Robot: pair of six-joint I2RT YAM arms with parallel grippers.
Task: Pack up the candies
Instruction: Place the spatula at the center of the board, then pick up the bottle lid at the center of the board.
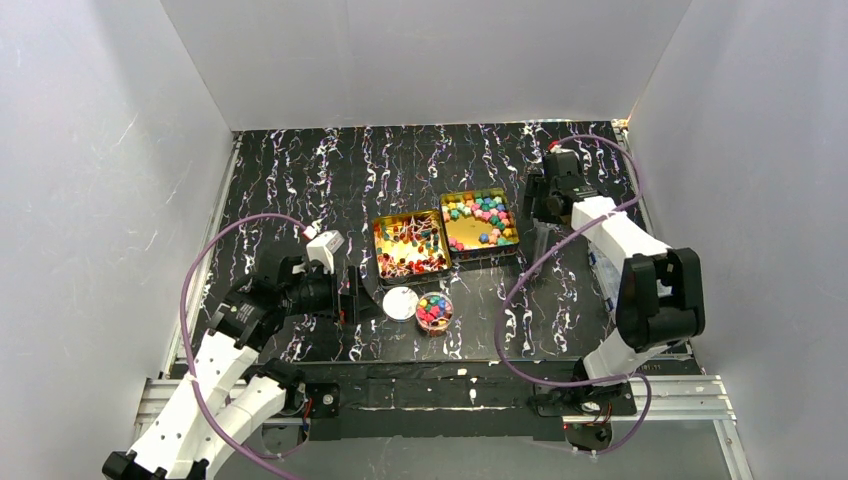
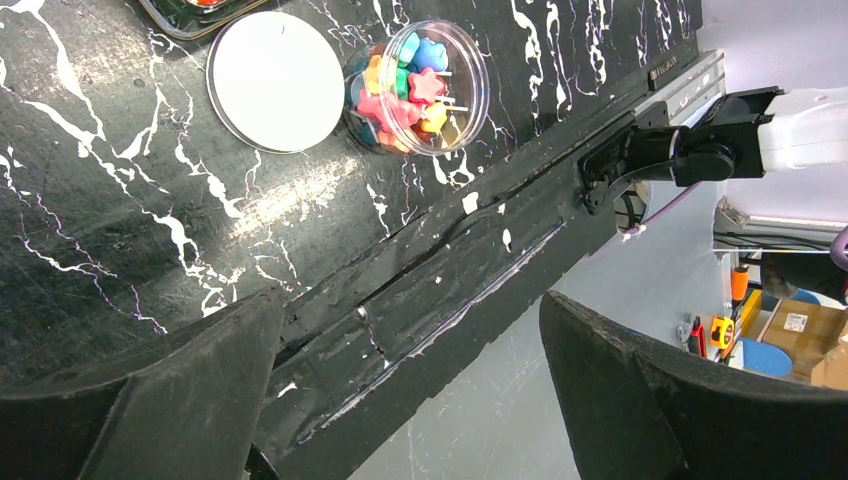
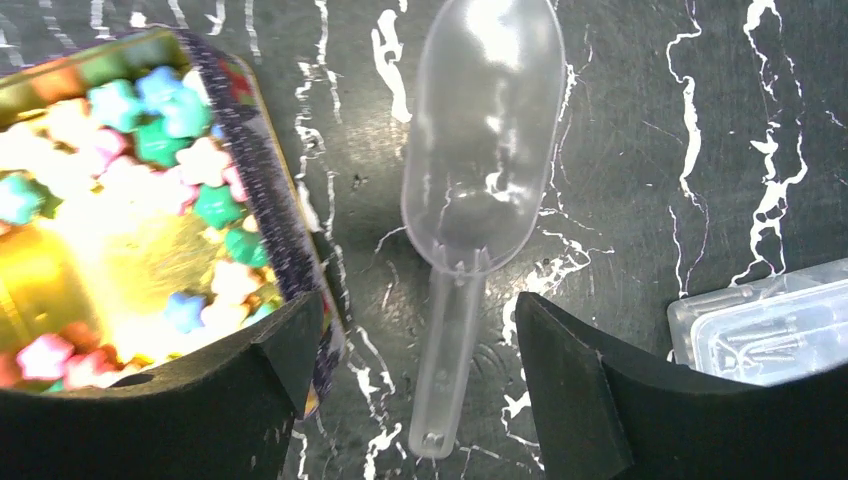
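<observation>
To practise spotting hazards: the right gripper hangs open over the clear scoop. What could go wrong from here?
1. One finger of the right gripper is close to the gold tin; descending could knock it and scatter candies.
2. The scoop lies flat, its handle thin, so the grasp may slip.
3. The open jar looks nearly full; more could spill.

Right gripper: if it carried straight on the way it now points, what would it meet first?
Most likely the clear plastic scoop: its handle lies on the table right between the open jaws of the right gripper. How far above the scoop it is, the wrist view cannot settle.
</observation>
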